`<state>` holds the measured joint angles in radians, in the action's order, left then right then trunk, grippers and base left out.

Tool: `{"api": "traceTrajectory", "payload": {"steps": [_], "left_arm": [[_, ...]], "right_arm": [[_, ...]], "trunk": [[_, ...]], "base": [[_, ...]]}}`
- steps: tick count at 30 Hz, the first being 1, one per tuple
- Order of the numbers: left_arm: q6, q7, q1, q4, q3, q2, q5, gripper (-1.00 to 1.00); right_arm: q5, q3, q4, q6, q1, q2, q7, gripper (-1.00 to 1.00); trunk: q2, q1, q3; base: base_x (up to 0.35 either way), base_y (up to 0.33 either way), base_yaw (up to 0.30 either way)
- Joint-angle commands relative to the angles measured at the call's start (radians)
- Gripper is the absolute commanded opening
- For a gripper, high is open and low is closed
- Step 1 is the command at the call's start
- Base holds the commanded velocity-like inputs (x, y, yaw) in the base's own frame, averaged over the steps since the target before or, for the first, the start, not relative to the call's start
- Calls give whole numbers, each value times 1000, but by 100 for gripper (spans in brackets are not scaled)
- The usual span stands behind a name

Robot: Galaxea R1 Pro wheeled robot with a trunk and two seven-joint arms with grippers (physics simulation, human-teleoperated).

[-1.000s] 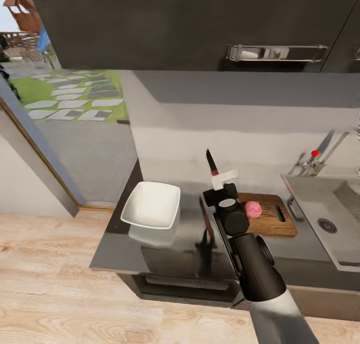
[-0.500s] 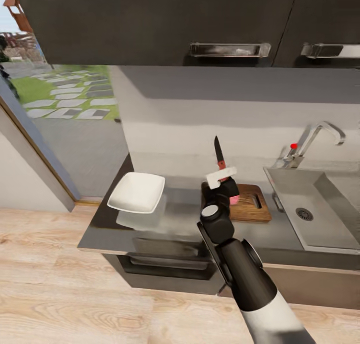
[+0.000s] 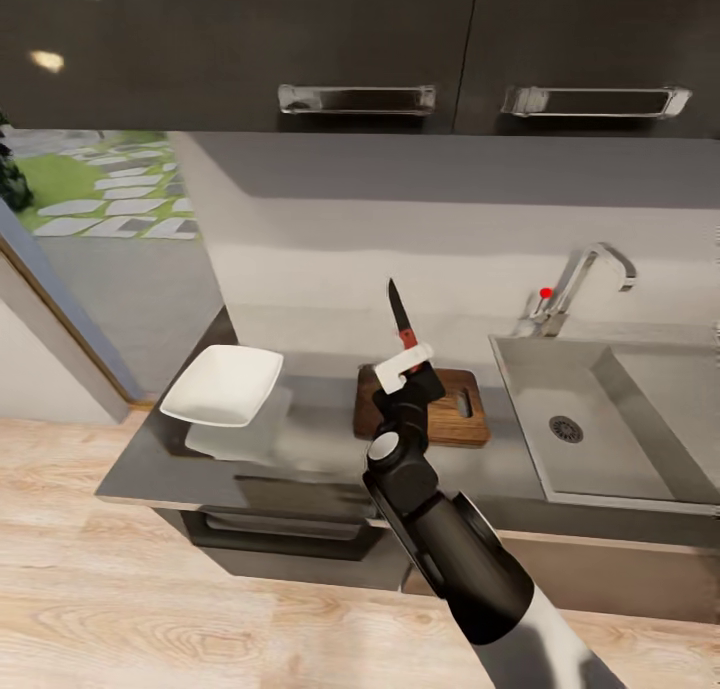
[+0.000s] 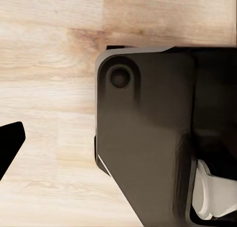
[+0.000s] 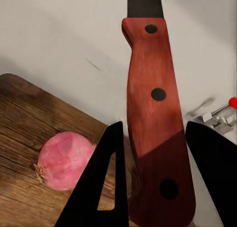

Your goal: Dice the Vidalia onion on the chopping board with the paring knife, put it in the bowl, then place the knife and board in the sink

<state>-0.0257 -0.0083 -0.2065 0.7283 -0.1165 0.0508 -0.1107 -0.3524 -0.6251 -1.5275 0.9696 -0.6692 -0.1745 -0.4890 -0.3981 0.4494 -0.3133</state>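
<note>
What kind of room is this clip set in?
A simulated home kitchen, most likely: a steel sink with a chrome tap set in a dark countertop, dark wall cabinets above, and a chopping board by the sink.

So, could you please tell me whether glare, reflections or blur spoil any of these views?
Head view: the glossy countertop mirrors the bowl; a light glint marks the upper cabinet. Right wrist view: the paring knife handle and Vidalia onion are sharp, the right end effector's fingers plain black silhouettes. Left wrist view: soft but readable wooden floor.
</note>
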Motion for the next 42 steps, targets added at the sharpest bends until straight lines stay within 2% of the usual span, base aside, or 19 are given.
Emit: {"api": "traceTrajectory", "payload": {"steps": [1, 4, 9, 13, 16, 17, 22, 24, 31, 35, 37, 42], "left_arm": [[-2, -1, -1, 2, -5, 1, -11, 100], [-2, -1, -1, 2, -4, 1, -10, 100], [-2, -1, -1, 1, -3, 1, -11, 100], [-2, -1, -1, 2, -3, 1, -11, 100], [-2, -1, -1, 2, -3, 0, -11, 100], [-2, -1, -1, 2, -3, 0, -11, 100], [-2, -1, -1, 1, -3, 0, -11, 100], [-2, -1, -1, 0, -3, 0, -10, 100], [-2, -1, -1, -5, -3, 1, -11, 100], [-2, -1, -1, -5, -3, 0, -11, 100], [-2, -1, -1, -5, -3, 0, -12, 100], [-2, -1, -1, -4, -3, 0, -12, 100]], "right_arm": [[3, -3, 2, 4, -1, 0, -7, -100], [4, -16, 6, 5, -1, 0, -6, -100], [4, -78, 34, 4, -1, 0, -7, -100], [4, -92, 39, 3, -1, 0, -6, -100], [4, -138, 49, 3, -1, 0, -5, -100], [4, -167, 61, 3, -1, 0, -6, -100], [4, -213, 100, 4, -1, 0, -10, -100], [3, -225, 111, 4, -1, 0, -11, -100], [0, -228, 114, 3, -1, 0, -14, -100], [-4, -228, 113, 3, -1, 0, -56, -100], [-5, -228, 112, 3, -1, 34, -95, -100], [-4, -229, 110, 6, -1, 96, -140, -100]], "trunk": [[-2, 1, -2], [-2, 1, -2], [-2, 1, -2], [-2, 1, -2], [-2, 1, -2], [-2, 1, -2], [-2, 1, -2], [-2, 1, -2], [-2, 1, -2], [-2, 1, -2], [-2, 1, -2], [-2, 1, -2]], "base": [[0, -319, 0], [0, -319, 0], [0, -319, 0], [0, -290, 0], [0, -63, 0], [0, -15, 0], [0, -6, 0], [0, -1, 0], [0, 0, 0], [0, 0, 0], [0, 0, 0], [0, 0, 0]]}}
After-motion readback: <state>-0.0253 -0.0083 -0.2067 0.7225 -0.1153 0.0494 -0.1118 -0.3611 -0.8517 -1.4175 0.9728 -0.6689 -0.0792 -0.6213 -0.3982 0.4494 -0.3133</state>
